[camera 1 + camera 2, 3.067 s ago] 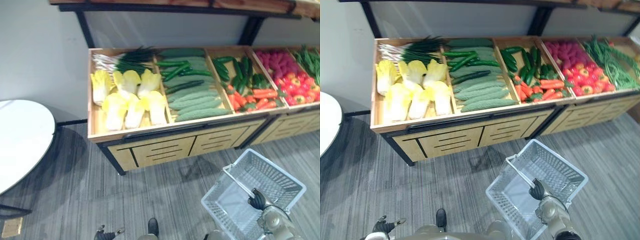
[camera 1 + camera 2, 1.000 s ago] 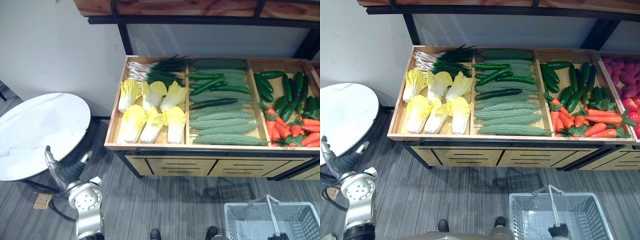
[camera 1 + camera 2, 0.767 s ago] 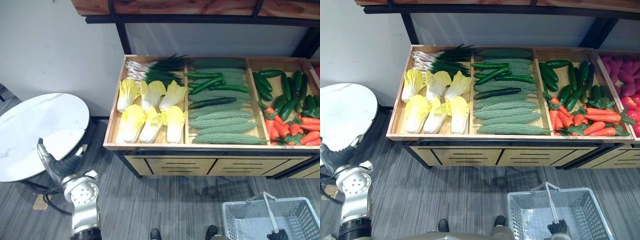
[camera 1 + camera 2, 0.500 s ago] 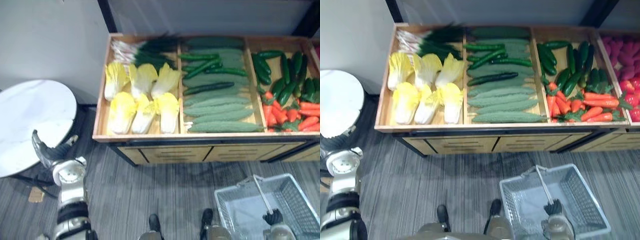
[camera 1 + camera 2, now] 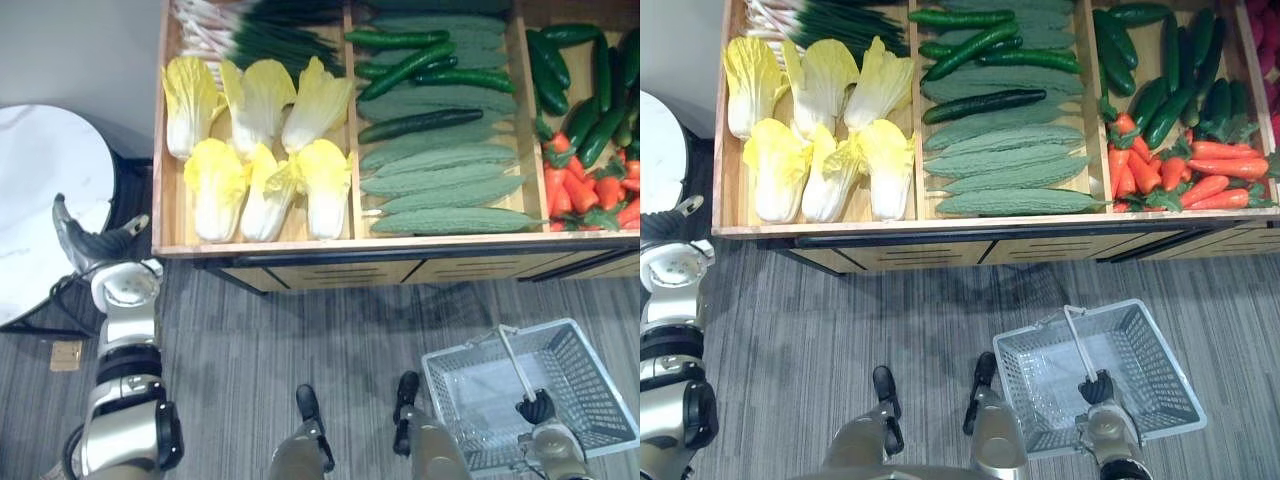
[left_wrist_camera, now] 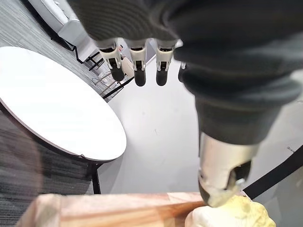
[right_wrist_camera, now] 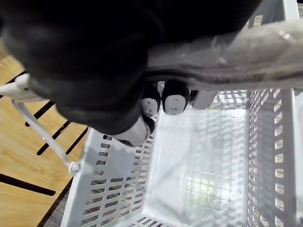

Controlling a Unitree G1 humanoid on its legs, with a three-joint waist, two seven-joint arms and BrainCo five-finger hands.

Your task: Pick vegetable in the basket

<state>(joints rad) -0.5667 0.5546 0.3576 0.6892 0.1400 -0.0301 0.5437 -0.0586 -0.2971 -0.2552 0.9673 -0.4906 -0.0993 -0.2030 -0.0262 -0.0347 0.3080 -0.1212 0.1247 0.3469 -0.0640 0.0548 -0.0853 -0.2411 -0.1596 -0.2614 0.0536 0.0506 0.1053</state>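
**Left eye view.** A wooden stand (image 5: 300,248) runs along the top, with its compartments side by side. In the left-end compartment the cabbages (image 5: 258,150) lie in two rows. Their long axes run front to back, with white stems toward the stand's front edge and yellow leaves toward the back. Green onions (image 5: 250,25) lie crosswise behind them. In the next compartment pale green gourds (image 5: 450,190) lie crosswise, their ends toward the dividers, and dark cucumbers (image 5: 415,123) slant among them. Carrots (image 5: 600,190) sit at the front of the right-end compartment.

Over the grey floor (image 5: 250,340), in front of the stand's right half and apart from it, is the basket (image 5: 590,375), open side up. The right hand (image 5: 538,408) is at the top of its handle (image 5: 512,360). The left hand (image 5: 85,245) is raised just off the stand's left front corner, between it and a round white table (image 5: 40,190).

**Right eye view.** The handle rises from the basket rim nearest the stand to the right hand.

**Left wrist view.** The left hand's fingers (image 6: 136,66) hang straight and released, holding nothing. Its thumb (image 6: 222,175) is near a cabbage at the stand's wooden corner. The round table lies beyond.

**Right wrist view.** The right hand's fingers (image 7: 175,101) are clenched round the handle, with the basket's perforated walls below and the stand's front panel beside it.
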